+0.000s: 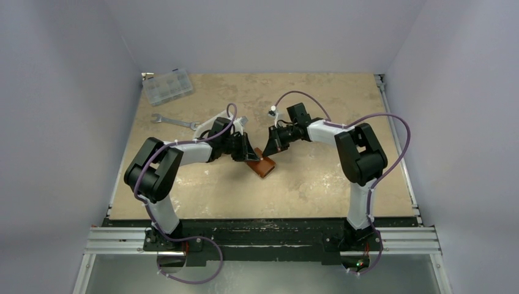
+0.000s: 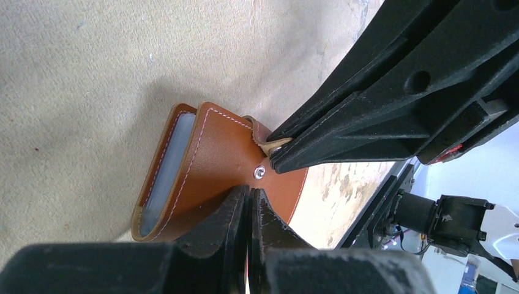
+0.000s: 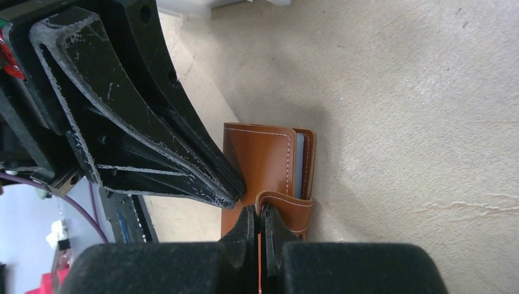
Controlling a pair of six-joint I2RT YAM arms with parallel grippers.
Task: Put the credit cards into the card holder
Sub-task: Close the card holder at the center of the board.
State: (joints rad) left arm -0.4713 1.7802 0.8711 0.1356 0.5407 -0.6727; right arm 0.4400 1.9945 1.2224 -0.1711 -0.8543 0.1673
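Smooth brown leather card holder [image 2: 214, 165] with a soft shine and pale thread stitches, small shiny metal snap stud [image 2: 260, 172], matt sandy table [image 3: 398, 92] with a rough blotchy top, scuffed matt black plastic left gripper [image 3: 234, 197], shiny silver metal wrench [image 1: 174, 121], clear plastic box [image 1: 167, 86]

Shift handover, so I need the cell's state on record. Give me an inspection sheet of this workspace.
Surface: mottled tan table.
Job's things: brown card holder mid-table; loose credit cards, nothing seen.
Clutter: clear compartment box at far left corner; silver wrench near left arm.
Hands: left hand shut on holder's cover; right hand shut on its strap.
Cables: purple cables looping along both arms.
Surroundings: plain grey walls.
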